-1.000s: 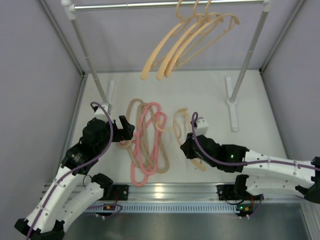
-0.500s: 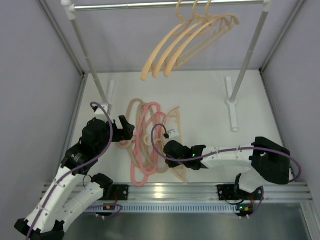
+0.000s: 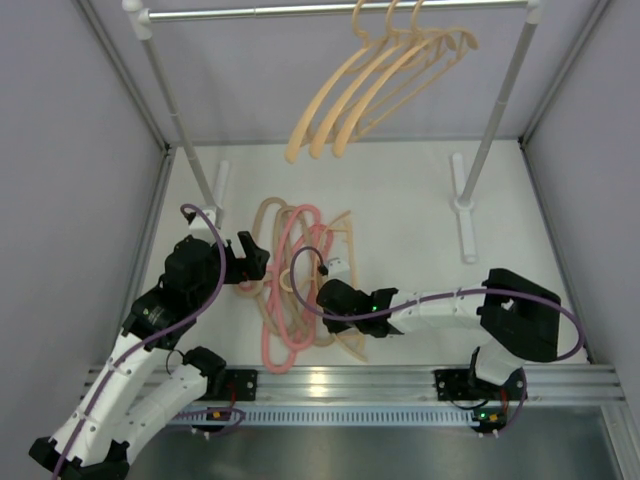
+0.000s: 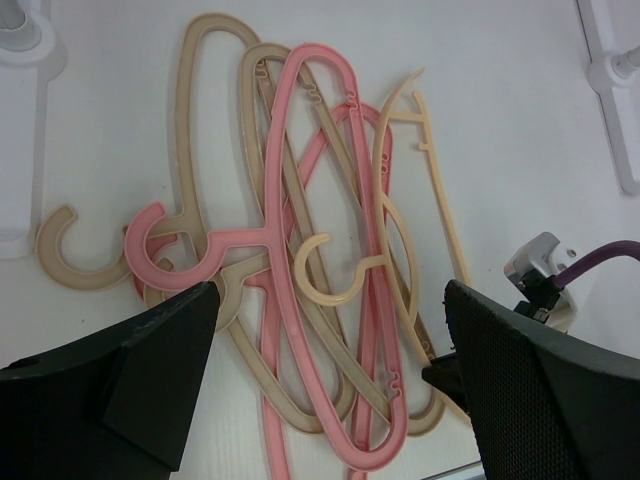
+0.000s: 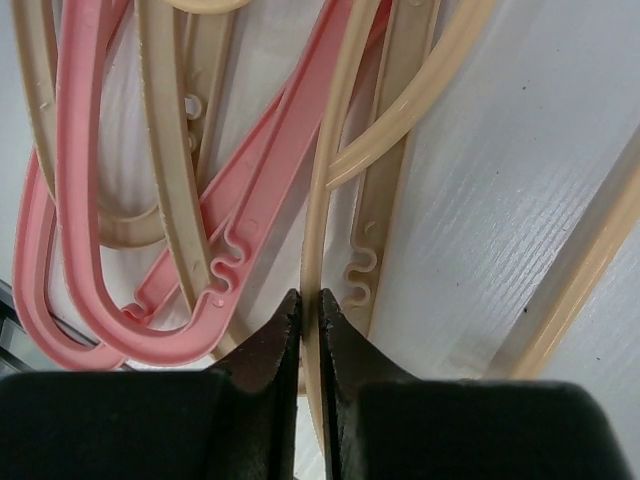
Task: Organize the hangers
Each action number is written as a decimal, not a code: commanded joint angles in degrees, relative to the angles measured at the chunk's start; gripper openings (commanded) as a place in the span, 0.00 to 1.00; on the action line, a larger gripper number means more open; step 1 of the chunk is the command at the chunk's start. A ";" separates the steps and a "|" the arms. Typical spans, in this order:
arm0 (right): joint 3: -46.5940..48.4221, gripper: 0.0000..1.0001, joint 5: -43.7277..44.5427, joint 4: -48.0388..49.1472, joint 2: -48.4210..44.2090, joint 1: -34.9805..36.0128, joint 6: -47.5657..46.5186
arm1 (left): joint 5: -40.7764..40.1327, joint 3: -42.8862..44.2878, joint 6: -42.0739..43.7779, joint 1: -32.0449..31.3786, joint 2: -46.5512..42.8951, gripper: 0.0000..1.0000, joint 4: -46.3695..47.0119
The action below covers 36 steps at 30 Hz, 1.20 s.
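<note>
My right fingers (image 5: 290, 330) pinch one thin pale peach plastic hanger (image 5: 316, 220) at 4 o'clock in the heap of pink plastic hangers (image 4: 272, 170) and tan plastic hangers (image 4: 183, 130) on the white worktop (image 3: 400, 200), so I can pull it free. My left fingers (image 3: 252, 262) wait spread wide at 9 o'clock, holding nothing. The grey metal rail (image 3: 250, 12) at 12 o'clock holds three peach hangers (image 3: 356, 95).

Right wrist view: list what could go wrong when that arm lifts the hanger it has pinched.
1. The right jaws grip only a thin bar of the peach hanger, at their tips; it may slip or swing.
2. That hanger lies on top of a pink hanger and a beige hanger; lifting could drag them along.
</note>
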 commanded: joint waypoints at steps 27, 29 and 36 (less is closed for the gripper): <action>4.71 0.00 7.25 -7.12 0.29 2.65 0.50 | -0.44 -0.24 0.05 -0.18 -0.35 0.98 1.03; 4.09 0.00 7.95 -7.65 -4.72 2.65 0.42 | -0.43 -0.24 0.14 -0.18 -0.43 0.98 1.03; 0.58 0.00 9.89 -11.95 -21.15 0.46 0.50 | -0.35 -0.24 0.05 -0.18 -0.44 0.98 1.03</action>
